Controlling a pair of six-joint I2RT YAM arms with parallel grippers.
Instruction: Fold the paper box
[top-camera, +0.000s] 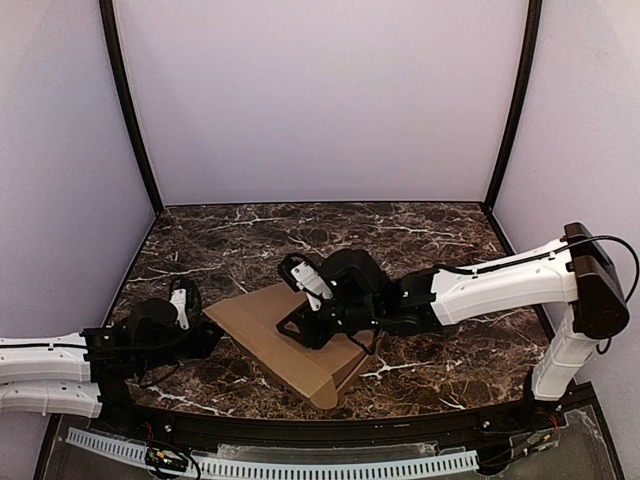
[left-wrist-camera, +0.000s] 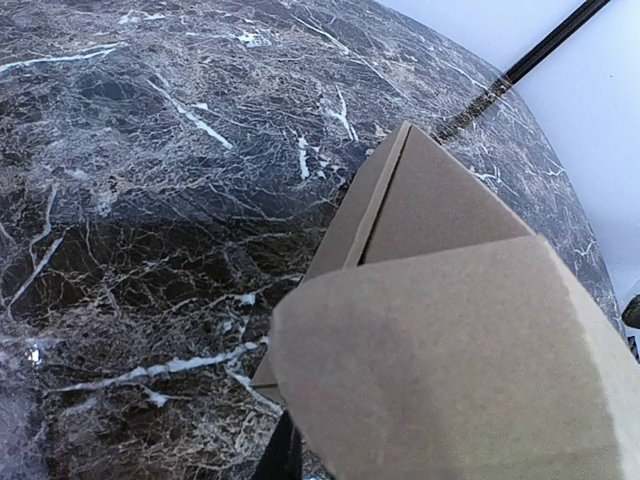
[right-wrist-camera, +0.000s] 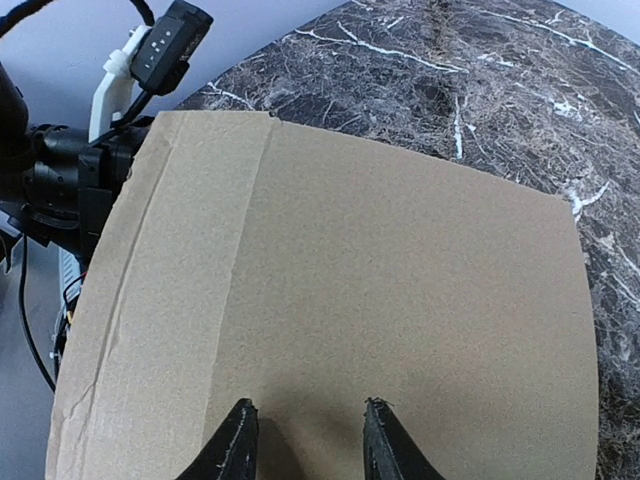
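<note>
The paper box (top-camera: 290, 340) is plain brown cardboard, partly folded, lying on the dark marble table (top-camera: 400, 240) near the front centre. My right gripper (top-camera: 303, 322) rests over its top panel. In the right wrist view the box (right-wrist-camera: 380, 270) fills the frame and my right gripper (right-wrist-camera: 305, 420) has its two black fingertips (right-wrist-camera: 240, 420) spread apart just above the panel, holding nothing. My left gripper (top-camera: 205, 335) is at the box's left corner. In the left wrist view a blurred cardboard flap (left-wrist-camera: 450, 370) covers the jaws; only one dark finger (left-wrist-camera: 283, 455) shows beneath it.
White enclosure walls with black corner posts (top-camera: 130, 110) surround the table. A perforated white strip (top-camera: 300, 465) runs along the near edge. The left arm's wrist and cables (right-wrist-camera: 70, 180) sit close to the box's left edge in the right wrist view.
</note>
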